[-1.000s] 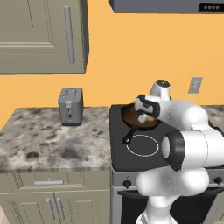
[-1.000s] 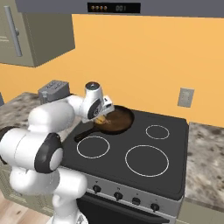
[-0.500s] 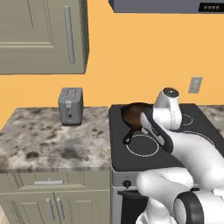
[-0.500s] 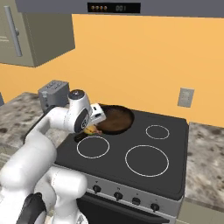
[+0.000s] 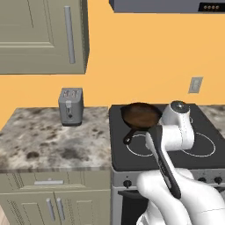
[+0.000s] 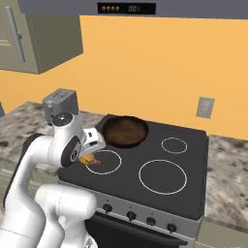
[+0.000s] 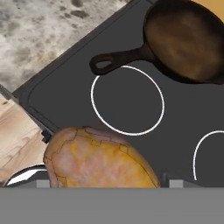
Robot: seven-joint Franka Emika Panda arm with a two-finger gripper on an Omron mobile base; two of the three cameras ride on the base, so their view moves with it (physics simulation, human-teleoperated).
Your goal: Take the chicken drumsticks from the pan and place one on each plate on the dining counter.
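Pulled back from over the pan (image 6: 125, 131) and swung toward the front-left corner of the stove (image 6: 189, 189) since a second ago, with the base staying where it was. Now hangs low above the front-left burner ring (image 6: 105, 161), near the stove's front edge.

Carries one chicken drumstick (image 7: 98, 159), golden-brown and lumpy, very close under the hand camera. Fingers hidden behind the meat, so cannot say from the fingers themselves how tight the gripper (image 6: 89, 157) is; judged closed on the drumstick, as the piece hangs off the stove surface in the right base view.

Behind the gripper, on the rear-left burner: the pan, its short handle pointing back toward the tool. Looks empty inside, brownish and bare, in all three views. Where the second drumstick is, cannot tell.

Progress, as a judgement: one piece lifted out, none delivered yet. Left to do: drive to the dining counter, set this piece on a plate, and see that the other plate has one as well.

Beside the tool, away from the stove: a narrow marble counter (image 5: 48, 136) with drawers below, a toaster (image 5: 70, 105) on it by the wall. Beyond the pan: an orange wall (image 6: 160, 72) with an outlet (image 6: 205, 107), cabinets (image 5: 39, 35) and a range hood (image 6: 127, 8) above.
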